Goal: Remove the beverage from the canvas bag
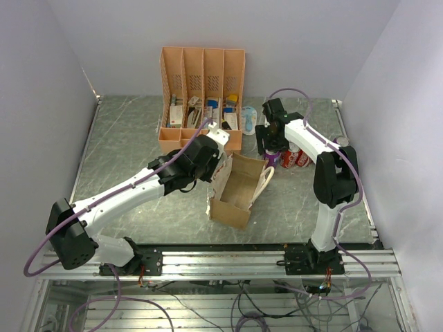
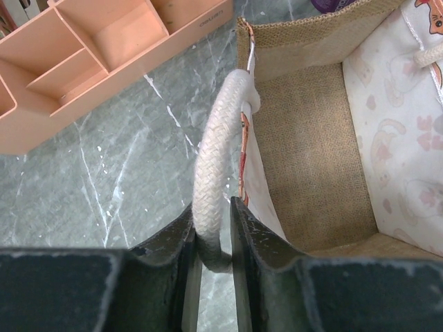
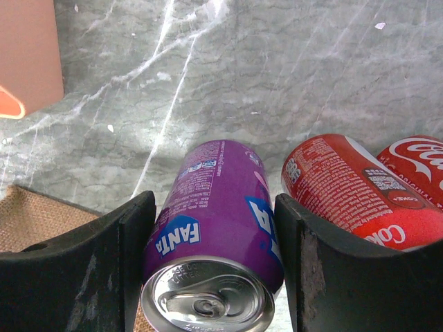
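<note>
Left gripper (image 2: 211, 232) is pinched shut on the whitish rope handle (image 2: 211, 159) of the canvas bag (image 1: 228, 207), mid-frame in the top view. Right gripper (image 3: 214, 207) clasps the purple Fanta can (image 3: 221, 194) by its sides, outside the bag, just beside two red Coke cans (image 3: 346, 183).

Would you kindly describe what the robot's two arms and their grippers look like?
The left arm and right arm have white shells with black joints and a purple cable looping alongside each. The left gripper and right gripper carry broad matte-black fingers, scuffed pale along the edges.
</note>
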Motion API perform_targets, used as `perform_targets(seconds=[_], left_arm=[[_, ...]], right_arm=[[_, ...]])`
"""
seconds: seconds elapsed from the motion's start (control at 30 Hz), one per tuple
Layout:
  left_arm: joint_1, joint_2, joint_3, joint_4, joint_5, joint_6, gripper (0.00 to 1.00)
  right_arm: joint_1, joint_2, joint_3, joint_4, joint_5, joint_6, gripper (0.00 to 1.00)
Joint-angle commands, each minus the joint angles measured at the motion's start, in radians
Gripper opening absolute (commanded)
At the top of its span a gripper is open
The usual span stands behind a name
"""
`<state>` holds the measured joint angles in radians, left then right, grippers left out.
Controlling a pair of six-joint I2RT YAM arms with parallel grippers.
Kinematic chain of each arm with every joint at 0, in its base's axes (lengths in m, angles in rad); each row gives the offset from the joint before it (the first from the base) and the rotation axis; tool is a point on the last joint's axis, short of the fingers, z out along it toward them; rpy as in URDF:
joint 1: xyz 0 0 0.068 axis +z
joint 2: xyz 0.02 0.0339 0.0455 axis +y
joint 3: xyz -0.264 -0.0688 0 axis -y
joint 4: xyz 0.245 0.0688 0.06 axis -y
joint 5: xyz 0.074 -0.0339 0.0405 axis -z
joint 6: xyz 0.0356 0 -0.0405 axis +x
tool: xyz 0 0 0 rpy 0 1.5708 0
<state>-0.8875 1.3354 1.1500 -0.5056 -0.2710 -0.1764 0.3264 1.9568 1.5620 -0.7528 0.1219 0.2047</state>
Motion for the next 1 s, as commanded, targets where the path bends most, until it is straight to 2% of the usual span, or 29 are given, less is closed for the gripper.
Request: perform_targets(seconds=[0.0,0.13,0.27,0.73,0.87,0.97], left_arm=[[-0.006,0.007,0.013,0.012,-0.01,0.003,0.32],[-0.005,0.007,0.013,0.012,-0.01,0.003,0.36],[-0.007,0.006,0.013,0.012,-0.013,0.004,0.39],[-0.005,0.009,0.013,0.013,-0.011,0.003,0.47],[-0.006,0.007,0.013,0.013,-0.013,0.005,0.52],[-0.006,0.001,0.013,0.013,-0.019,0.007,0.59]], right_arm=[[-0.006,-0.031,-0.007,0.029,0.008,-0.009,0.54],[-0.006,-0.044,-0.013,0.033,0.007,-0.008,0.64],[-0.006,-0.054,-0.013,0.036,-0.003,-0.01,0.7],[0.002,-0.148,-0.019,0.034,-0.031,-0.01,0.81],[0.04,-0.209,-0.008,0.028,0.002,-0.008,0.86],[0.104,-0.254,-0.003,0.027,0.057,-0.008,0.91]])
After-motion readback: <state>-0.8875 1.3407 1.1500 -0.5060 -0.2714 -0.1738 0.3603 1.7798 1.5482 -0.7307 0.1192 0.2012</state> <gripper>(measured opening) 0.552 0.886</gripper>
